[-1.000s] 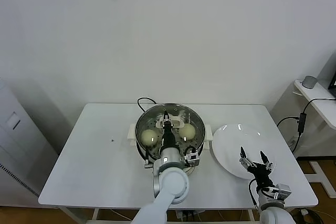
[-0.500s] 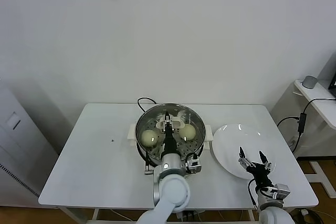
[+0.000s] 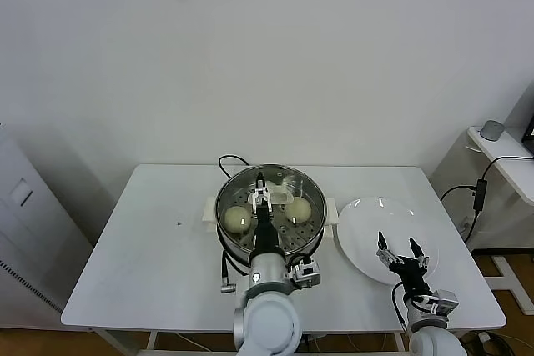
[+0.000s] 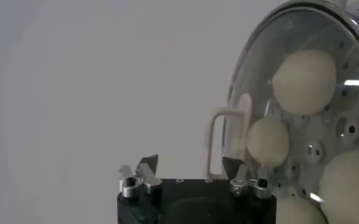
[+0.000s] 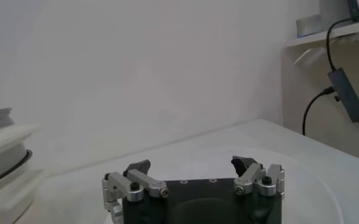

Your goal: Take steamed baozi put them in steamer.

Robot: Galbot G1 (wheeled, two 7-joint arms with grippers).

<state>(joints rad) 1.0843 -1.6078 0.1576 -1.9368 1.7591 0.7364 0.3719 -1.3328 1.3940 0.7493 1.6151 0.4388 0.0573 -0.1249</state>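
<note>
Your left gripper hangs spread and empty over the steamer; apparently four steamed baozi lie beneath it. Your right gripper waits open above the white plate.

table: white | on it: steamer, plate, black cable

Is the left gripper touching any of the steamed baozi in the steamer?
Apart. In the left wrist view the left gripper is open with nothing between its fingers; the steamed baozi lie beyond in the steamer.
</note>
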